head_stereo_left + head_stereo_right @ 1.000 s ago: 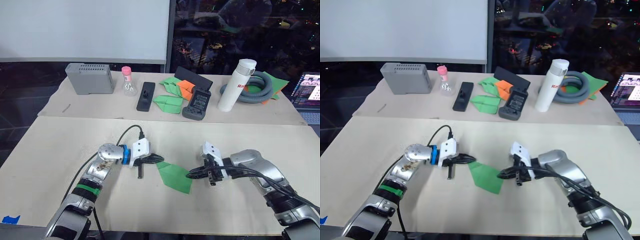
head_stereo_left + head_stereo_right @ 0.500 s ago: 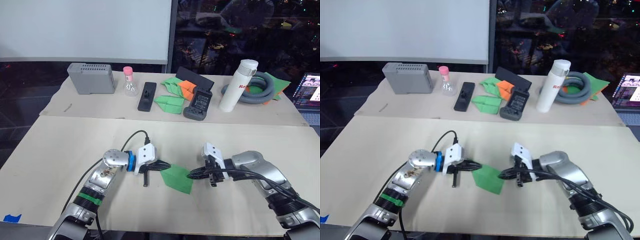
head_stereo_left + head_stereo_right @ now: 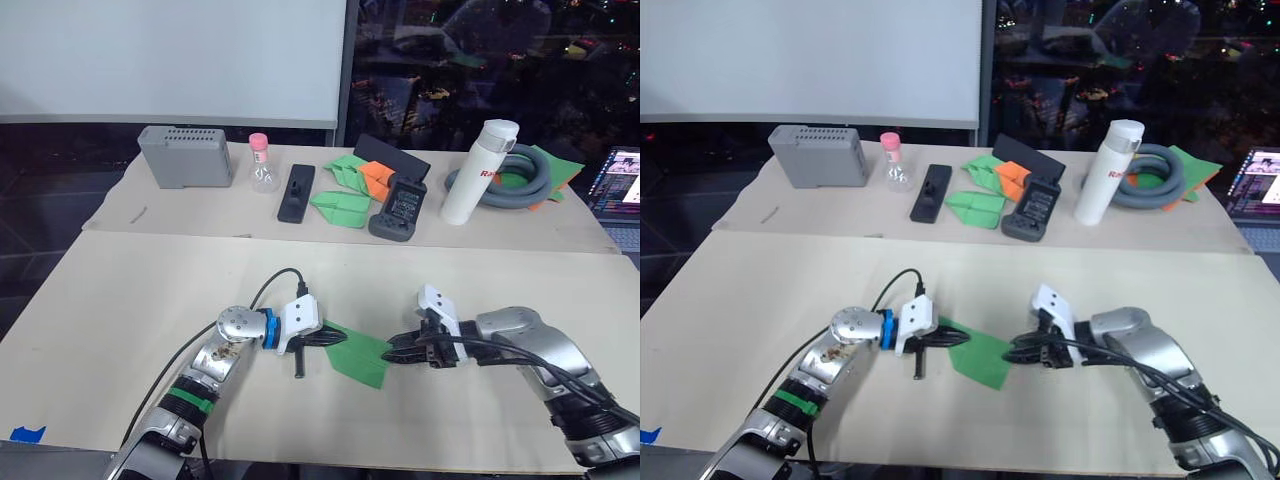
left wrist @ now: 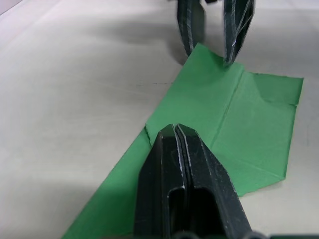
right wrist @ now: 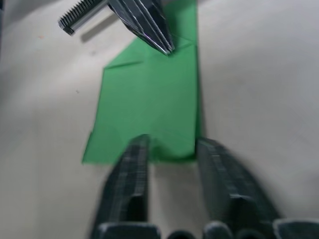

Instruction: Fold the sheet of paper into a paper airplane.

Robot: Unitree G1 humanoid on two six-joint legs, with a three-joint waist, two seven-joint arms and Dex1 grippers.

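On the near table (image 3: 120,290), in the head views, a partly folded sheet of paper (image 3: 358,355), bright green, lying flat between the two grippers. At its left end the left gripper (image 3: 335,339), fingers pressed together with their tips over the paper's corner. At its right end the right gripper (image 3: 392,350), low over the table, tips at the paper's edge. On the far table (image 3: 560,235), well apart from all this: a grey box (image 3: 183,157), a small clear bottle with a pink cap (image 3: 261,163), a flat black device (image 3: 295,192), several green paper wedges (image 3: 340,207) and an orange paper wedge (image 3: 374,177) beside a black handheld unit (image 3: 396,211), then a white flask (image 3: 474,172) just in front of a coiled grey hose (image 3: 518,180), and a laptop screen (image 3: 622,180) at the far right edge. In the left wrist view, fingers (image 4: 177,164) shut tight, resting on the green sheet (image 4: 234,124) close to a folded edge, creases crossing the paper beyond; opposite, two dark fingertips (image 4: 237,30) of the other gripper standing spread at the paper's far corner. In the right wrist view, fingers (image 5: 132,184) spread apart, straddling the near edge of the green sheet (image 5: 149,104) without closing on it; across the paper, the closed tip of the left gripper (image 5: 164,47) touching the far end.
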